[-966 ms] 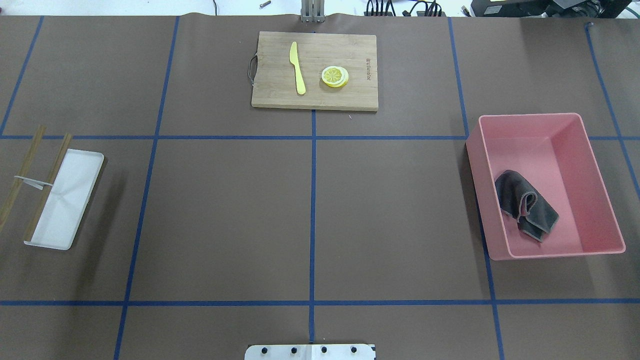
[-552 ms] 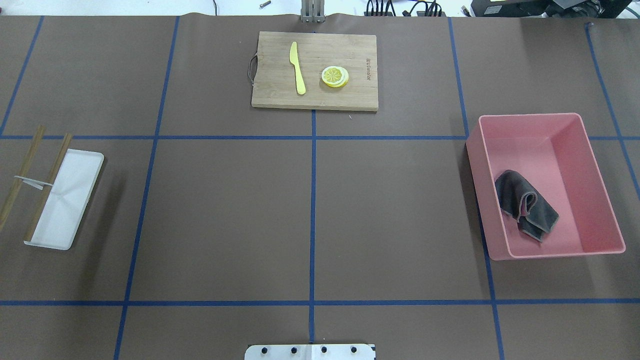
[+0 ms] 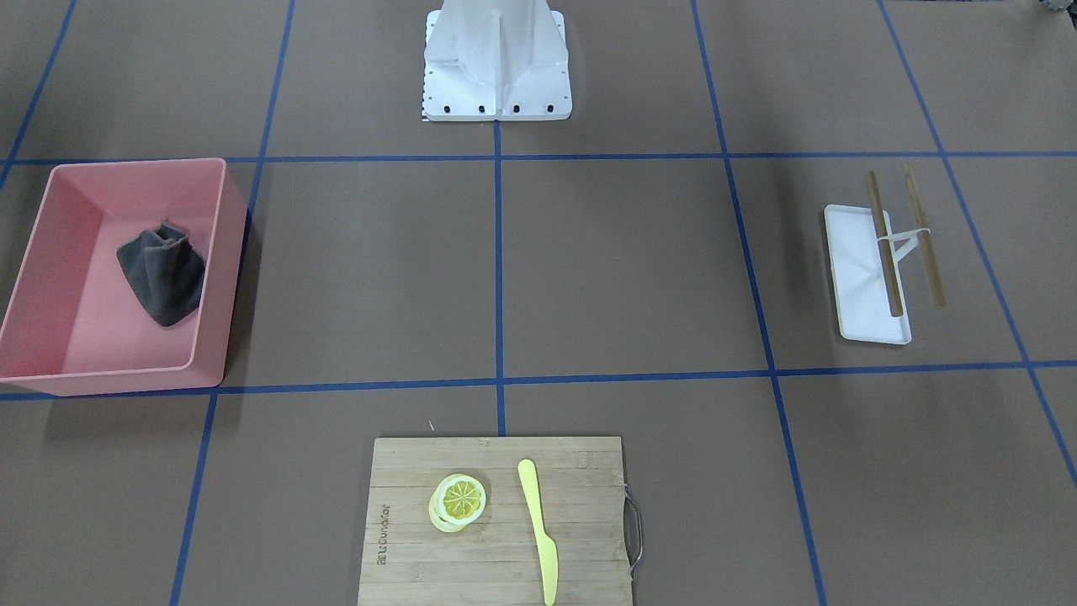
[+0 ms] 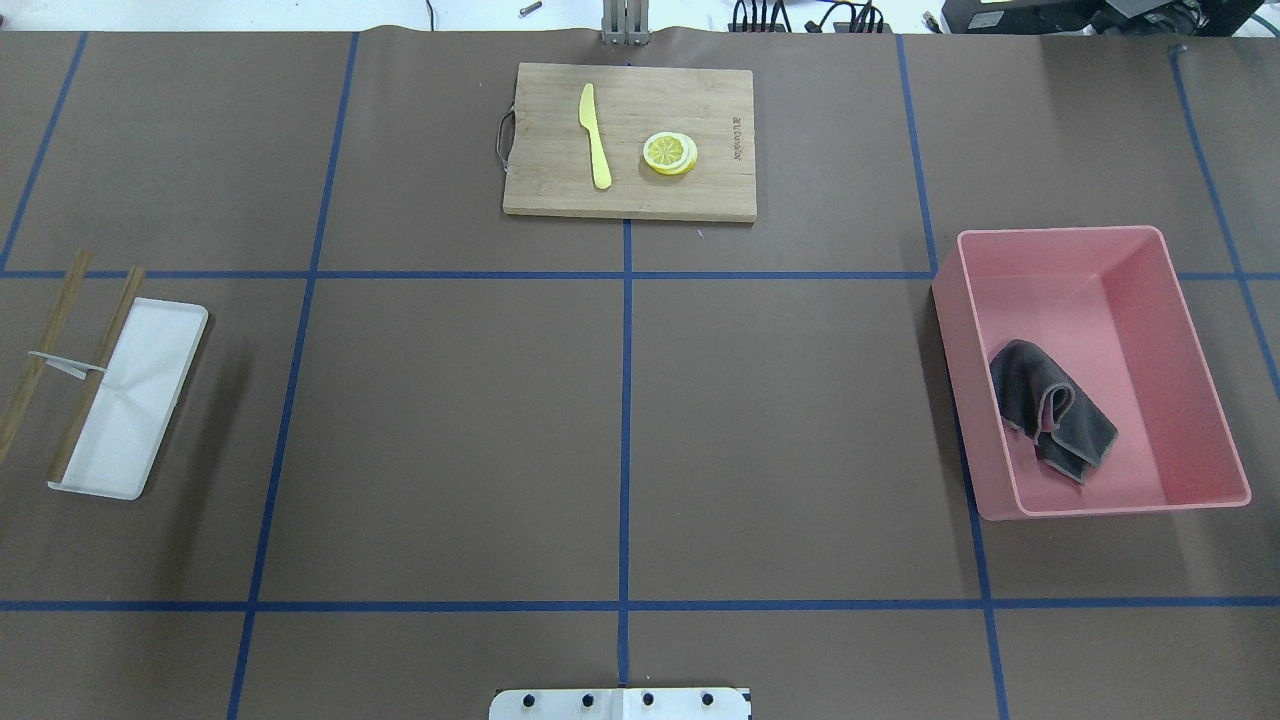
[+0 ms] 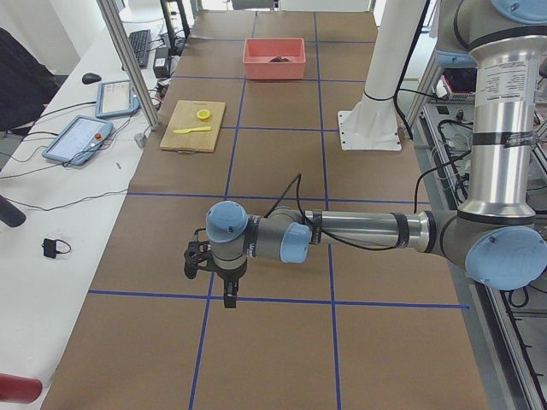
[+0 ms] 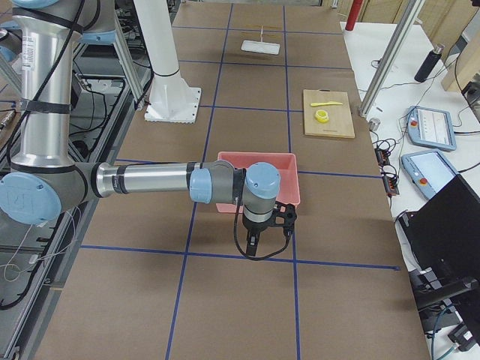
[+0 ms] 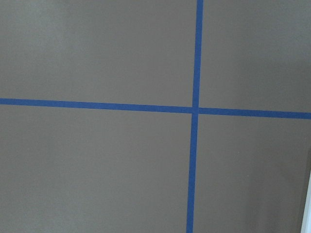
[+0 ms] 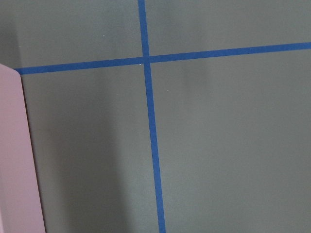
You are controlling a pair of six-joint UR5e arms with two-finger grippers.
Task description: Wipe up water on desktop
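The desktop (image 4: 450, 430) is a matte brown surface crossed by blue tape lines; it also shows in the front view (image 3: 623, 269). I see no water on it. A dark grey cloth (image 4: 1050, 410) lies crumpled in a pink bin (image 4: 1060, 232) at the right; the front view shows the cloth (image 3: 164, 273) too. My left gripper (image 5: 227, 292) hangs over bare desktop far out on the left side, seen only from the side. My right gripper (image 6: 252, 241) hangs just beside the pink bin (image 6: 255, 161), also seen only from the side. I cannot tell whether either is open or shut.
A bamboo cutting board (image 4: 630, 195) at the far middle carries a yellow knife (image 4: 595, 135) and lemon slices (image 4: 670, 153). A white tray (image 4: 135, 400) with two wooden sticks (image 4: 95, 370) lies at the left. The robot base plate (image 4: 620, 703) is at the near edge.
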